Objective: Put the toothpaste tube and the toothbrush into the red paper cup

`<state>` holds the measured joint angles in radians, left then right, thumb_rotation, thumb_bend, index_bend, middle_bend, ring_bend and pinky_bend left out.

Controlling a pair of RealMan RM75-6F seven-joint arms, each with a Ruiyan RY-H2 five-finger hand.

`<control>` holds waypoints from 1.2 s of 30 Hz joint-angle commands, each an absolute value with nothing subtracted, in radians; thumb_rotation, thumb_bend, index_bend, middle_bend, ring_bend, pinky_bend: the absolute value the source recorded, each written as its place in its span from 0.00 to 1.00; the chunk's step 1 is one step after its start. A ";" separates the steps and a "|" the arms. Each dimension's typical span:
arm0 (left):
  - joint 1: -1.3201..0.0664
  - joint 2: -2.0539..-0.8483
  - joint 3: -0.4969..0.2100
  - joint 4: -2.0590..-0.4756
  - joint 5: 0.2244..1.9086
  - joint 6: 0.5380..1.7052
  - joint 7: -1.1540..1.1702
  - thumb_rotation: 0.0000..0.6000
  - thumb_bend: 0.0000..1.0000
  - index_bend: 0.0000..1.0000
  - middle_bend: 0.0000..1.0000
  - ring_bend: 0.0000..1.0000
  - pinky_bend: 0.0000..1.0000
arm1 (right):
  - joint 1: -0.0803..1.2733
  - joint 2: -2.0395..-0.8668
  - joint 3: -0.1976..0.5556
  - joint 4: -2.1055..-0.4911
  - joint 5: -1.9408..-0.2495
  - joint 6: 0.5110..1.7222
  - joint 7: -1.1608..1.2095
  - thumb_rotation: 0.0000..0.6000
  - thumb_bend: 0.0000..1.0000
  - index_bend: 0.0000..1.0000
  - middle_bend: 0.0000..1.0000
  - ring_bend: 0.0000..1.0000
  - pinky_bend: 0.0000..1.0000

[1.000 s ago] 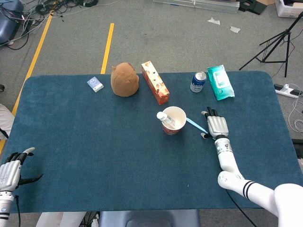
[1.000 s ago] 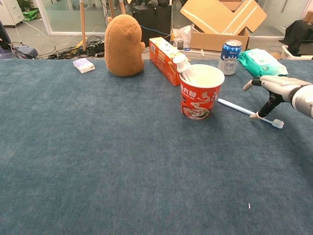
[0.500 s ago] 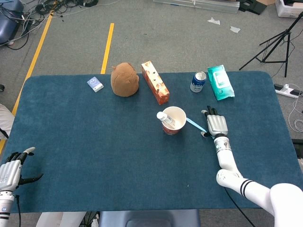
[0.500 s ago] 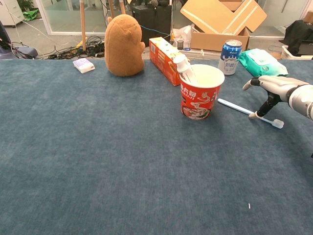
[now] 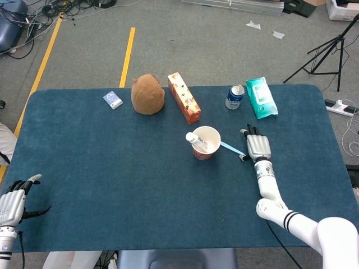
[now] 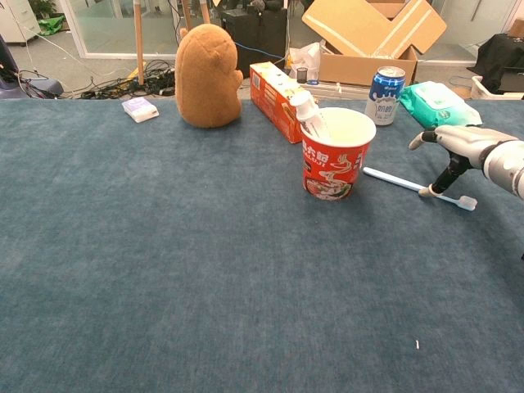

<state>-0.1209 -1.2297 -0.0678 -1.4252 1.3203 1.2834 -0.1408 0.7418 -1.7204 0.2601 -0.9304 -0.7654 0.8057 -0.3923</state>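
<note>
Chest view crops the right hand (image 6: 463, 147) at the frame edge, a fingertip pressing the toothbrush (image 6: 417, 187) beside the red paper cup (image 6: 336, 156); whether it pinches is unclear. Toothpaste tube (image 6: 309, 115) mostly hidden inside the cup. Left hand (image 5: 12, 203) spread, far from the cup.

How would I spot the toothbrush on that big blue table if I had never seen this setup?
Start at the red paper cup near the middle of the blue table. Just to its right, flat on the cloth, lies the toothbrush, under the fingertips of the robot's right hand. It is the only long, thin, pale stick there; its neighbours are boxes, a can and packets.
</note>
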 commanded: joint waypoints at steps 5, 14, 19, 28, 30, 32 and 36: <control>-0.121 -1.230 -0.068 -1.425 1.319 1.282 -0.140 1.00 0.03 0.17 0.29 0.22 0.13 | 0.741 -1.725 0.268 -0.907 -0.762 0.801 -0.397 1.00 0.11 0.19 0.00 0.00 0.31; -0.122 -1.233 -0.067 -1.422 1.320 1.280 -0.139 1.00 0.03 0.17 0.29 0.22 0.13 | 0.767 -1.762 0.299 -0.805 -0.732 0.759 -0.399 1.00 0.11 0.19 0.00 0.00 0.31; -0.121 -1.232 -0.068 -1.421 1.316 1.279 -0.143 1.00 0.02 0.17 0.29 0.22 0.13 | 0.765 -1.749 0.314 -0.825 -0.749 0.763 -0.371 1.00 0.11 0.19 0.00 0.00 0.31; -0.120 -1.235 -0.069 -1.415 1.317 1.280 -0.151 1.00 0.03 0.17 0.29 0.22 0.13 | 0.748 -1.637 0.320 -1.034 -0.770 0.767 -0.356 1.00 0.11 0.27 0.00 0.00 0.31; -0.118 -1.234 -0.069 -1.415 1.317 1.282 -0.152 1.00 0.03 0.17 0.29 0.22 0.13 | 0.751 -1.612 0.320 -1.074 -0.765 0.763 -0.361 1.00 0.11 0.30 0.00 0.00 0.31; -0.117 -1.234 -0.068 -1.414 1.318 1.283 -0.155 1.00 0.03 0.17 0.29 0.22 0.13 | 0.755 -1.592 0.319 -1.104 -0.762 0.758 -0.367 1.00 0.11 0.33 0.00 0.00 0.31; -0.115 -1.236 -0.068 -1.412 1.320 1.286 -0.160 1.00 0.03 0.17 0.29 0.22 0.13 | 0.769 -1.558 0.305 -1.155 -0.752 0.746 -0.392 1.00 0.12 0.38 0.00 0.00 0.30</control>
<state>-0.1155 -1.2355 -0.0679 -1.4117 1.3198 1.2859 -0.1603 0.7620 -1.5700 0.3116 -1.1414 -0.7569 0.7520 -0.3809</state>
